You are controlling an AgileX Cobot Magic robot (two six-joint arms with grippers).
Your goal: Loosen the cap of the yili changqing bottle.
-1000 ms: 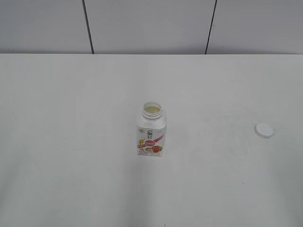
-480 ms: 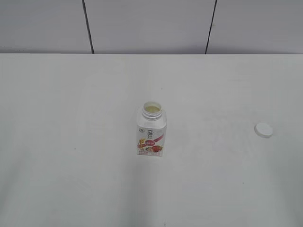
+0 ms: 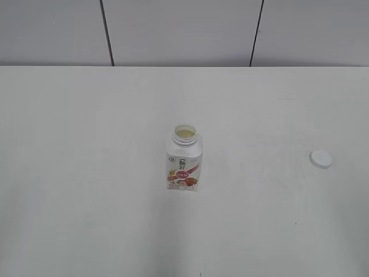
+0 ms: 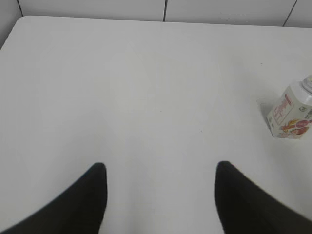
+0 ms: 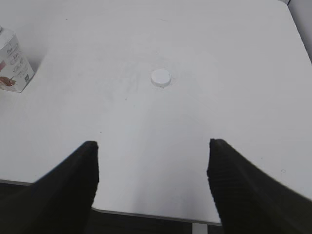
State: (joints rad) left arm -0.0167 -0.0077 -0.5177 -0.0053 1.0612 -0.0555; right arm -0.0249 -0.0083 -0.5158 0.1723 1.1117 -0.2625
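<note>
Exterior view shows no arm of mine at all, only the white table (image 3: 86, 219), so I go by my wrist views. My left pincer (image 4: 161, 195) is spread wide over bare table, holding nothing, with the yili changqing bottle (image 4: 292, 114) well off to its right at the edge of that view. The bottle (image 3: 184, 161) stands upright near the middle of the table, its neck open and pale liquid showing at the mouth. To its right, well apart, the cap (image 3: 321, 158) lies flat on the table. My right pincer (image 5: 153, 183) is also spread wide and empty, pulled back near the table's front edge, with the cap (image 5: 161, 78) ahead of it and the bottle (image 5: 12, 63) far to its left.

I judge the loosening done, and more. The risk now is a spill: the bottle is full near the brim and uncapped, so a careless sweep of either arm could tip it.

The bottle is squat and white, with sloped shoulders, a wide neck and a red-pink fruit label. The cap is a small plain white disc; I cannot make out ribbing from here.
</note>
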